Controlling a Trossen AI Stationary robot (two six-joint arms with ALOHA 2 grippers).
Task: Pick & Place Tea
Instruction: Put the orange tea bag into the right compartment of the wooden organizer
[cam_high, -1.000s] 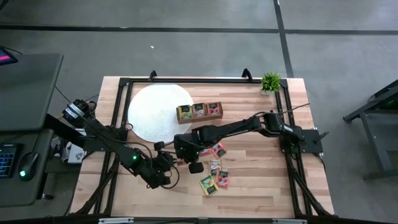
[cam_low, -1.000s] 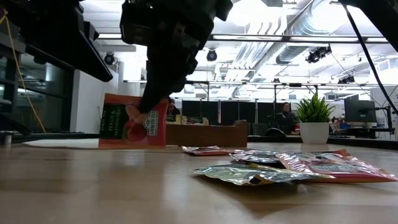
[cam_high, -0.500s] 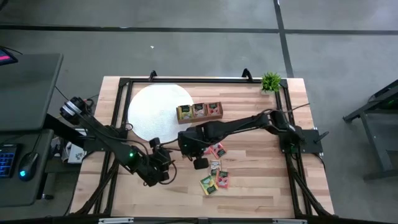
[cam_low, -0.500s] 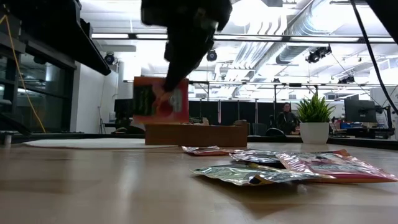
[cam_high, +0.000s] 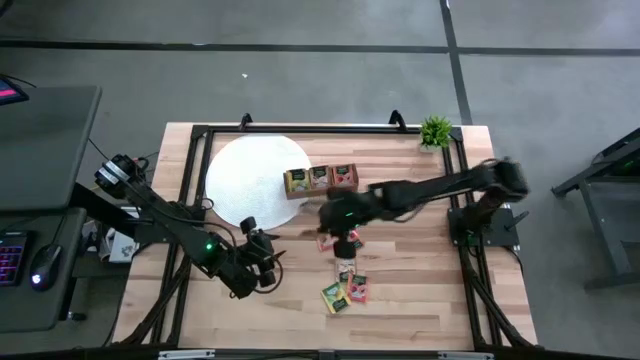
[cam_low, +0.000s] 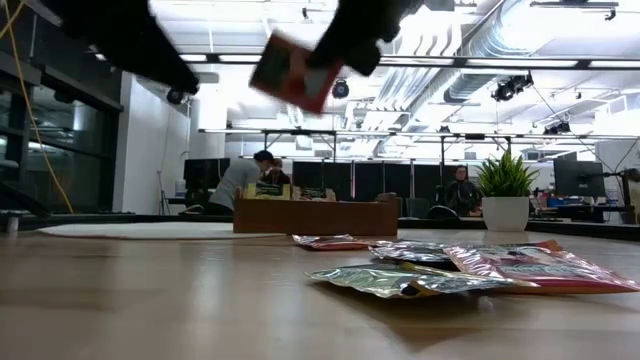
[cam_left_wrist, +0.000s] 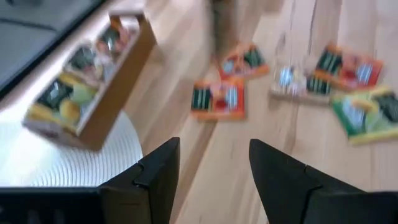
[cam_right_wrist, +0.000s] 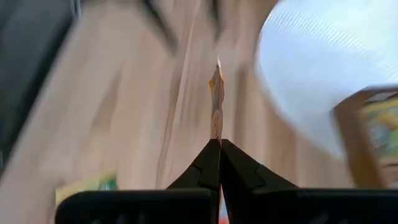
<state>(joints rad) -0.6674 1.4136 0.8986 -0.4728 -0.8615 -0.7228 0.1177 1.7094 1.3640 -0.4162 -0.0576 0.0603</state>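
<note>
Edge-on, red tea packet pinched between right claw tips.

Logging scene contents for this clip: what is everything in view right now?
held tea packet: one, red, in the air above the table
loose tea packets: about five, red, green, silvery, flat mid-table
mat: one, white, round
tray: one, brown wood, filled, at the mat's edge
plant: one, green, white pot, table corner
people: at least three, room behind
left hand: open, raised, empty
right hand: shut on held tea packet
</note>
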